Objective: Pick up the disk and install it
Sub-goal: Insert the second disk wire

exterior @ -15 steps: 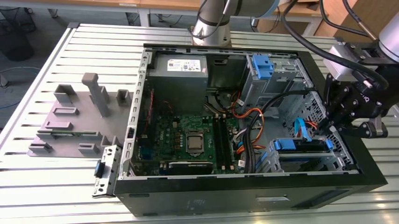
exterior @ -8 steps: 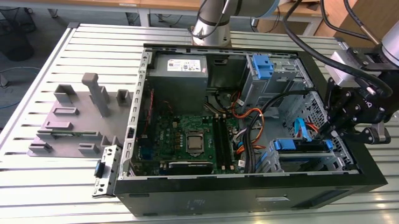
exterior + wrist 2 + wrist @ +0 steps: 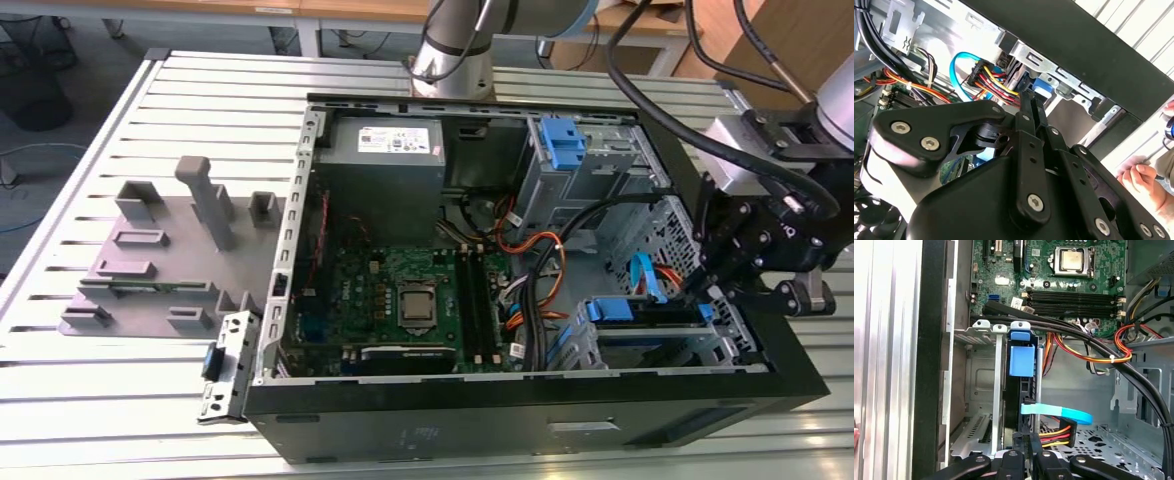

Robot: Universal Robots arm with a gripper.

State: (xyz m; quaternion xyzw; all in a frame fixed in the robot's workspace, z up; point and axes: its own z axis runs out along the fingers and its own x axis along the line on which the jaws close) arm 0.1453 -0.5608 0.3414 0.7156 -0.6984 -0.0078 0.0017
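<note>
1. As far as I can judge from my feeds, pickup is done and we're deep in the install part. Going by the exterior view's left, the grey fixture (image 3: 147, 250) on the slatted table (image 3: 80, 120) has no drive on it.
2. Next over is the open PC case (image 3: 534, 425), with the power supply (image 3: 387, 140) at the back and the motherboard (image 3: 400, 300) on the floor of it. Neither is in my way.
3. The cable bundle (image 3: 534, 270) runs across the middle toward the drive cage, and that's the annoying bit. In the first wrist view the blue data cable (image 3: 1059, 412) and the red-yellow power leads (image 3: 1056, 432) sit right beside where I'm working.
4. The disk (image 3: 1026, 395) stands on edge inside the drive cage (image 3: 979, 385), just under the blue latch (image 3: 1020, 360). It looks slotted in to me, but I can't tell if it's fully seated or clicked.
5. At the exterior view's right, the gripper (image 3: 707, 295) is down at the cage, right at the disk's end. Honestly I can't tell whether it's open or clamped.
6. Heads up: the second wrist view shows a person's hand (image 3: 1144, 180) outside the case wall.
</note>
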